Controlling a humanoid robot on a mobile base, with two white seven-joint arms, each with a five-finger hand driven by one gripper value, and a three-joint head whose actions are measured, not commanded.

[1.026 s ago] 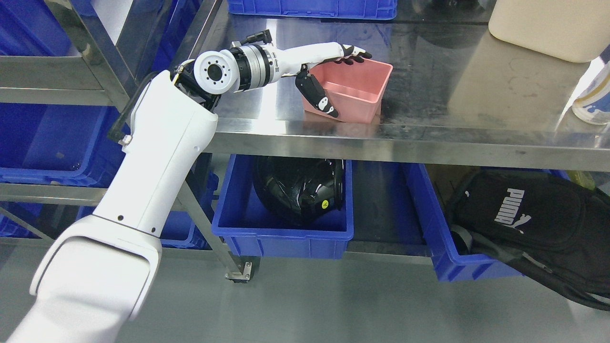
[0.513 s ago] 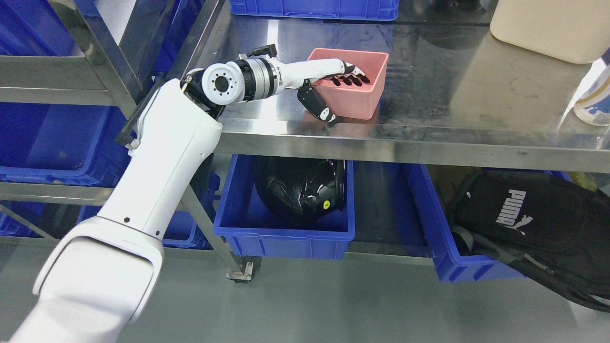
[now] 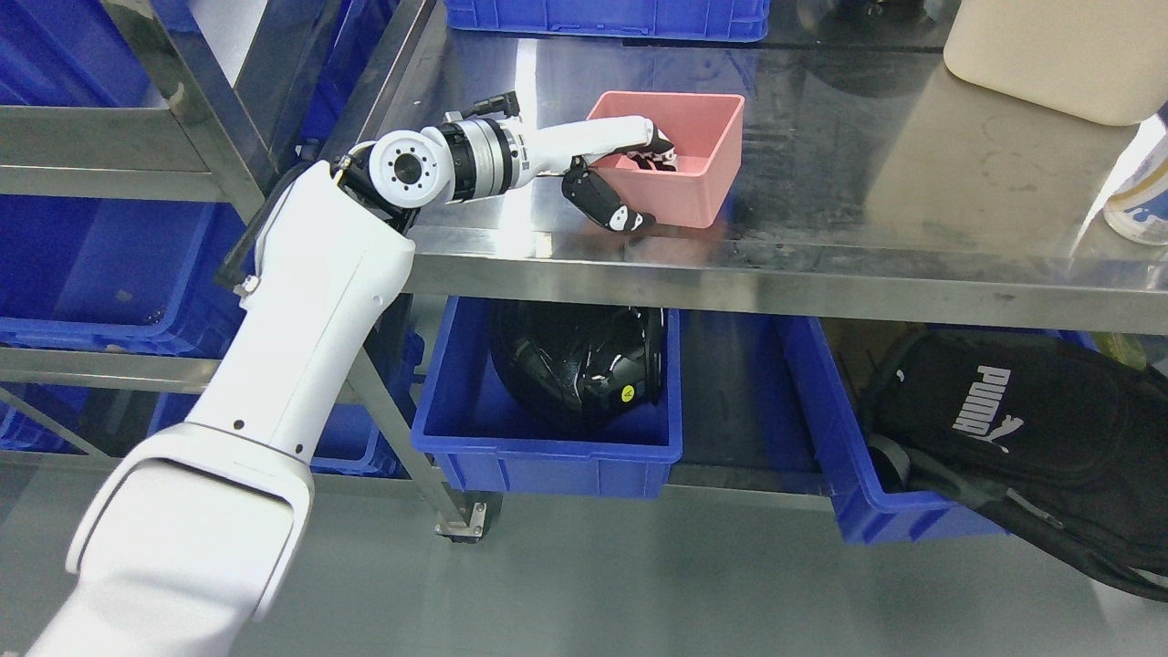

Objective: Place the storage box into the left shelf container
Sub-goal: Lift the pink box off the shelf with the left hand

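A pink storage box stands upright on the steel table, near its front edge. My left hand reaches over the box's left wall. Its fingers are curled down inside the box and its thumb presses on the outside of the near left wall, so the hand is shut on that wall. Blue bins sit in the steel rack at the left. The right arm is out of sight.
Under the table a blue bin holds a black helmet, and another blue bin holds a black backpack. A beige container and a bottle stand at the table's right; a blue bin at its back.
The fingers, stretched over the box's far rim a second ago, have curled down into it and closed on its left wall. The box has turned and shifted slightly backward on the table.
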